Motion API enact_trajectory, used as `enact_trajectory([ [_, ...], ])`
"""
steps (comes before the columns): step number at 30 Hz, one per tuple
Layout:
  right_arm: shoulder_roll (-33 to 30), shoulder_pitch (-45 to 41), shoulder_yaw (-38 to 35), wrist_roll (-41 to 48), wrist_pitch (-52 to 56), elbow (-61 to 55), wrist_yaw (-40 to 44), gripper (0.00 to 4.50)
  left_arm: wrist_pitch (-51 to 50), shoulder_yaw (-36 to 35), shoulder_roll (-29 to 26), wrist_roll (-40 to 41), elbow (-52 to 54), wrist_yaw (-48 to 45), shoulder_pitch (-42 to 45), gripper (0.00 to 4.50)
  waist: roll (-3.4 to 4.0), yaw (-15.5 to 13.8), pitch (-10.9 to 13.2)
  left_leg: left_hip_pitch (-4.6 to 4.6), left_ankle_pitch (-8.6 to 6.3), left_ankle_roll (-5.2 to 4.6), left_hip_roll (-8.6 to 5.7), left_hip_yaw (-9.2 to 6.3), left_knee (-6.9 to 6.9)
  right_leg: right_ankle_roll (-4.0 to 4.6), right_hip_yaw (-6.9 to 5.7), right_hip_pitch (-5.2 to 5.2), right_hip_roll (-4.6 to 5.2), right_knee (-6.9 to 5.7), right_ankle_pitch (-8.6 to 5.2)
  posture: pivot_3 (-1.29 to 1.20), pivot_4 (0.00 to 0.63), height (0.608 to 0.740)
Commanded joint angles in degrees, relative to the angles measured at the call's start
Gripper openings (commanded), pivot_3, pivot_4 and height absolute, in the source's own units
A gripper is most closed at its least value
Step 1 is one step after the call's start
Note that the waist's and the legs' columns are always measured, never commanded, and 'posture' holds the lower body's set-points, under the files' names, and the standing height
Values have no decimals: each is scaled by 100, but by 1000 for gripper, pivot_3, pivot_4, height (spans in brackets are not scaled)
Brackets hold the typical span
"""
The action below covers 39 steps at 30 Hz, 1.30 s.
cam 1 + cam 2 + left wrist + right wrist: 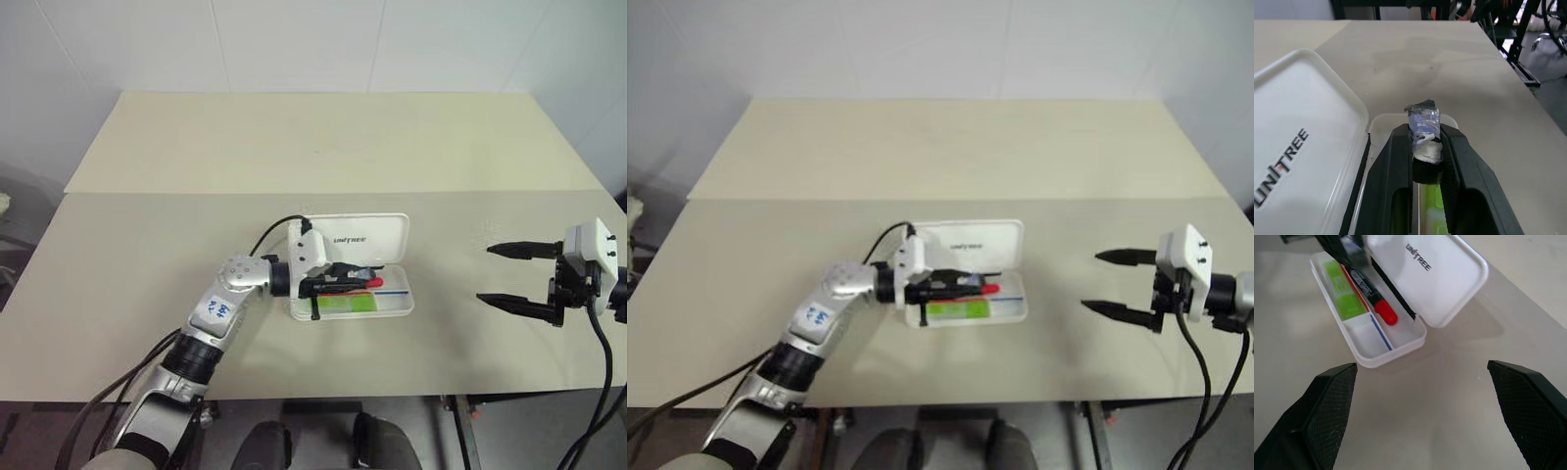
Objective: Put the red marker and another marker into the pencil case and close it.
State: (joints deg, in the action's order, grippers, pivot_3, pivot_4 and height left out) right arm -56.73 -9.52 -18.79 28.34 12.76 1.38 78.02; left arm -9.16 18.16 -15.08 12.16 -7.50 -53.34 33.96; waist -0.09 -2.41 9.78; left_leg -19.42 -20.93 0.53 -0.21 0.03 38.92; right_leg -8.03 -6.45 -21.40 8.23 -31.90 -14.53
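The white pencil case [400, 309] lies open at the table's middle, its lid [367, 238] with dark lettering tilted up behind the tray. The light green marker [343, 305] lies in the tray's front compartment. My left gripper [338, 282] reaches level over the tray from the left, shut on a small thing in white and blue wrapping; the red marker [1376, 296] lies in the back compartment. I cannot tell whether the wrapped thing touches the tray. My right gripper [485, 274] hovers to the right of the case, open and holding nothing, apart from it.
The beige table [147, 255] has a seam running across behind the case, and a white wall rises at its far edge. Bare tabletop surrounds the case on all sides. Dark stands and chair frames [1528, 29] show beyond the table's right edge.
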Motion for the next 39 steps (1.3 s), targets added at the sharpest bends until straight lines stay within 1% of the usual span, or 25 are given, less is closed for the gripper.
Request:
enact_trajectory([
  [1, -110, 35, -243, 147, 98, -258, -78, 4500, 221, 105, 269, -138, -139, 20, 245, 421, 0, -28, 0, -1, 0, 0, 0, 0, 1, -1, 1, 0, 0, 0, 1, 0, 150, 740],
  [8, -106, 19, -196, 219, 225, -394, -83, 4500, 389, 222, 713, -371, -668, 40, 501, 421, -1, -64, 0, -4, 0, 0, -1, -1, 3, -2, 0, -1, 0, 1, 1, 0, 150, 740],
  [17, -230, 91, -267, 196, 184, -301, 57, 4500, 545, 351, 1038, -529, -1183, -111, 737, 421, -2, -67, 1, -9, -1, -2, -2, -1, 6, -3, -1, -2, 0, 2, 2, 0, 150, 740],
  [24, -196, 189, -324, 218, 199, -425, -24, 4500, 665, 447, 1202, -674, -1506, -266, 812, 421, -2, -62, 1, -9, -1, -4, -2, -2, 7, -4, -1, -2, 0, 2, 3, 0, 150, 740],
  [29, -153, 252, -352, 234, 202, -493, -99, 4500, 623, 526, 1114, -792, -1545, -376, 757, 421, -2, -64, 1, -11, -1, -4, -2, -2, 8, -4, -2, -2, 0, 3, 3, 0, 150, 740],
  [31, -141, 271, -356, 235, 192, -501, -113, 4500, 546, 513, 1085, -816, -1562, -375, 726, 1122, -2, -62, 1, -10, -1, -4, -2, -2, 8, -4, -2, -2, 0, 3, 3, 0, 150, 740],
  [34, -115, 255, -340, 232, 178, -503, -140, 4500, 638, 497, 1064, -917, -1646, -283, 721, 1979, -2, -61, 1, -10, -1, -4, -2, -2, 8, -4, -2, -2, 0, 2, 3, 0, 150, 740],
  [39, -65, 187, -257, 221, 152, -487, -191, 4500, 748, 463, 1063, -995, -1742, -182, 755, 3621, -2, -62, 1, -10, -1, -4, -2, -2, 8, -4, -2, -2, 1, 3, 3, 0, 150, 740],
])
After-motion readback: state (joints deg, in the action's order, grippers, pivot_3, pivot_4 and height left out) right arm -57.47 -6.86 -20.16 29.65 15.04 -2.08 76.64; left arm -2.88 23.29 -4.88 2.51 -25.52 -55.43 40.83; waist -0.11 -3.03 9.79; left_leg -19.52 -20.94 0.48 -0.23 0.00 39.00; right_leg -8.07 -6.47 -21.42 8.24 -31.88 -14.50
